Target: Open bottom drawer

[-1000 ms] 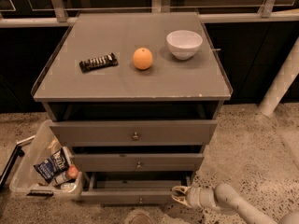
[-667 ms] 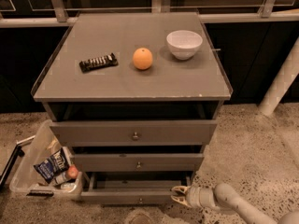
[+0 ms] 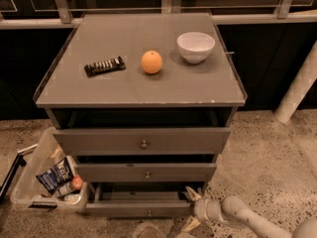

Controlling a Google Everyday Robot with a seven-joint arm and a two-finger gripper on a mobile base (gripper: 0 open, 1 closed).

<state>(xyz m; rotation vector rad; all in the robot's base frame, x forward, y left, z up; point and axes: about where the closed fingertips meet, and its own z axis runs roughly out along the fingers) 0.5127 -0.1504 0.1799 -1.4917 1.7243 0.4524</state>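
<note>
The bottom drawer is the slim grey front at the foot of the grey cabinet, with a small round knob at its centre. It stands pulled out a little, and its shallow tray shows behind the front. My gripper is low at the drawer front's right end, on a pale arm coming in from the lower right. Its two fingers are spread, one above and one below the level of the front's end. It holds nothing.
The middle drawer and top drawer also stand slightly out. On the cabinet top are a dark snack bar, an orange and a white bowl. A clear bin of snacks sits at the left on the floor. A white post is at the right.
</note>
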